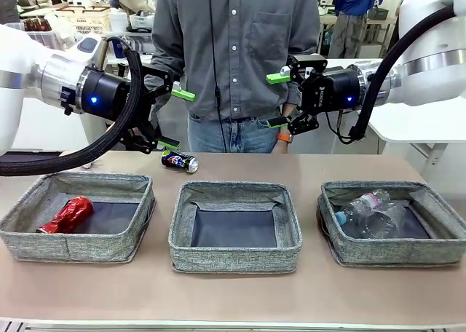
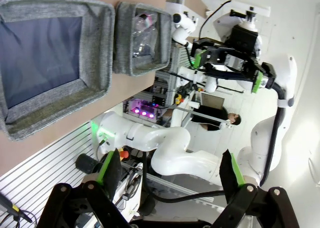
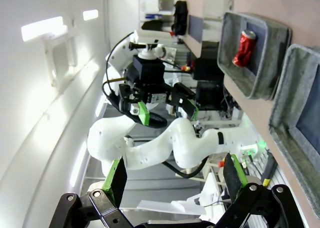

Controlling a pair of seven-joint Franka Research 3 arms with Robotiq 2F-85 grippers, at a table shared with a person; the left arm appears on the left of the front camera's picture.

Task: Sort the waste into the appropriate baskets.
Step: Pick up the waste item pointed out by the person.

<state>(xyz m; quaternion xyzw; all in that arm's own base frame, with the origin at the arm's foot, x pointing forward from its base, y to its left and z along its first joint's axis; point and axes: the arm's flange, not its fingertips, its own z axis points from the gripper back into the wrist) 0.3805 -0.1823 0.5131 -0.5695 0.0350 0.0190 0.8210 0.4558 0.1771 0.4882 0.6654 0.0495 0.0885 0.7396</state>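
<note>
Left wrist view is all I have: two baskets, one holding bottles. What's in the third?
Observer: A red can lies in the left basket.
Operator: Any waste outside the baskets?
Observer: Yes. A dark can lies on its side on the table, just behind the far left corner of the middle basket.
Operator: Where's my gripper relative to it?
Observer: In the front view the left gripper hangs in the air high above the dark can, jaws open and empty. I can't tell how they line up in depth.
</note>
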